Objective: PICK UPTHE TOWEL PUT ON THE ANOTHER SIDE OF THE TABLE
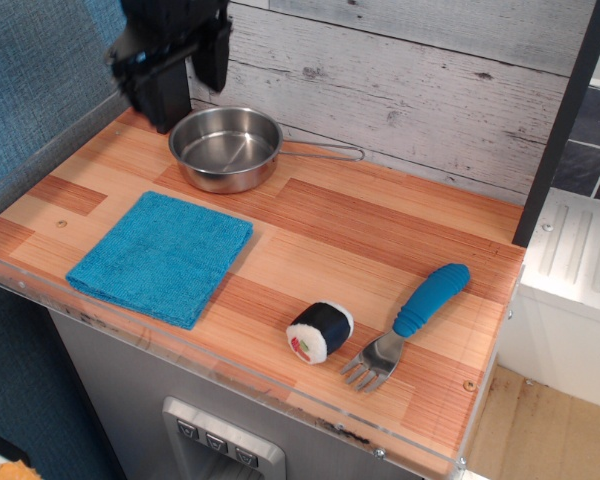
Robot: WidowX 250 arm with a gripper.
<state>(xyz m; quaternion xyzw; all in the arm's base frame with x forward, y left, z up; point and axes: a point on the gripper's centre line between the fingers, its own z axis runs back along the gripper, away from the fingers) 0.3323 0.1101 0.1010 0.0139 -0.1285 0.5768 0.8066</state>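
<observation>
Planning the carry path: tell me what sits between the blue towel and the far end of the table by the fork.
The towel lies flat at one end of the table. The sushi roll toy and the blue-handled fork lie toward the other end near the front edge; the steel pan sits at the back. The middle strip is bare.
</observation>
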